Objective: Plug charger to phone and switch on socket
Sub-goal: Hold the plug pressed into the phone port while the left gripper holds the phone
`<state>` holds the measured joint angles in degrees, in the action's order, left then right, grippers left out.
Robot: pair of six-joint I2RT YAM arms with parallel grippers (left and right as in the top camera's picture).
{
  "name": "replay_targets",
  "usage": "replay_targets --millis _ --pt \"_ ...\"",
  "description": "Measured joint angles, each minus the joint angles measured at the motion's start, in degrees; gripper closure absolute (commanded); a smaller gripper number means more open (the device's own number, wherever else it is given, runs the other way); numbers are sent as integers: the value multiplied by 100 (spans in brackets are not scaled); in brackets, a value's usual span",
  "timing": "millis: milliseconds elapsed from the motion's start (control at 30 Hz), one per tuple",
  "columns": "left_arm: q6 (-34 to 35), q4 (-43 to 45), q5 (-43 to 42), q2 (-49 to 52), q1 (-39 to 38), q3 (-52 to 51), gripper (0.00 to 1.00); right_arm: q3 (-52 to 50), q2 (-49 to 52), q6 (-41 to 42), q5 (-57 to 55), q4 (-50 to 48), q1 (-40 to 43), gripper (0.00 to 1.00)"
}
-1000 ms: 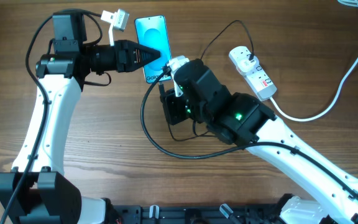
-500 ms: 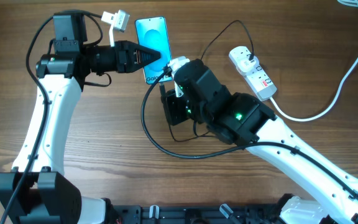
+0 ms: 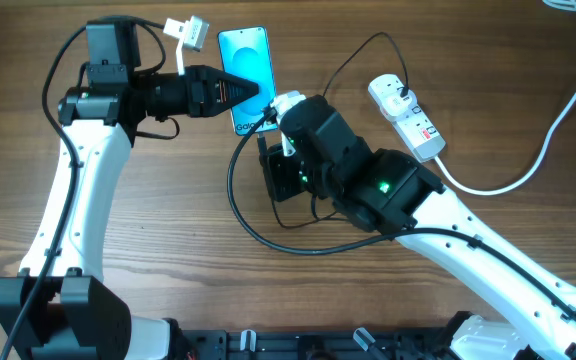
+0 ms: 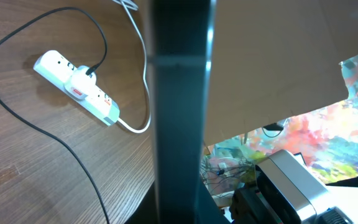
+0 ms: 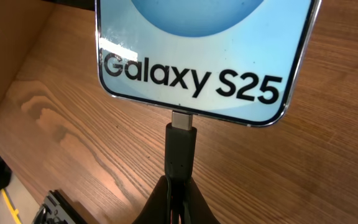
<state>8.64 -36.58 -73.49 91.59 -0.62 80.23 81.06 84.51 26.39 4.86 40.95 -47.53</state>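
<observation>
The phone with a cyan screen is held off the table by my left gripper, which is shut on its side edge. In the left wrist view the phone fills the middle as a dark edge-on slab. In the right wrist view the phone reads "Galaxy S25". My right gripper is shut on the charger connector, whose metal tip sits at the phone's bottom port. The black charger cable loops over the table to the socket, a white power strip also in the left wrist view.
A thick white cord runs from the socket to the far right edge. A small white camera is mounted on the left arm's wrist. The right arm's black body covers the table's middle. Past the table edge is clutter.
</observation>
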Motion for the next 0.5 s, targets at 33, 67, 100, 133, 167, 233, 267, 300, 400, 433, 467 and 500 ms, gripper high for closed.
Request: replay_targets --millis 33,67,100,133,167,233,267,300,400,433,467,500 --pt "0 0 -20 0 0 0 96 0 0 0 0 -11 0 95" --pt "0 4 -35 0 0 0 96 0 0 0 0 -13 0 95" --pt "0 4 -37 0 0 0 96 0 0 0 0 -13 0 95" --pt "0 9 -39 0 0 0 96 0 0 0 0 -15 0 95" --pt "0 13 -52 0 0 0 96 0 0 0 0 -15 0 96" --pt "0 15 -94 0 0 0 96 0 0 0 0 -15 0 95" --pt "-2 15 -103 0 0 0 96 0 0 0 0 -17 0 95" --pt "-2 17 -111 0 0 0 96 0 0 0 2 -24 0 95" --pt "0 20 -142 0 0 0 96 0 0 0 2 -39 0 95" --pt "0 20 -142 0 0 0 96 0 0 0 2 -39 0 96" --pt "-4 20 -142 0 0 0 96 0 0 0 2 -37 0 96" --pt "-26 20 -144 0 0 0 96 0 0 0 2 -37 0 95"
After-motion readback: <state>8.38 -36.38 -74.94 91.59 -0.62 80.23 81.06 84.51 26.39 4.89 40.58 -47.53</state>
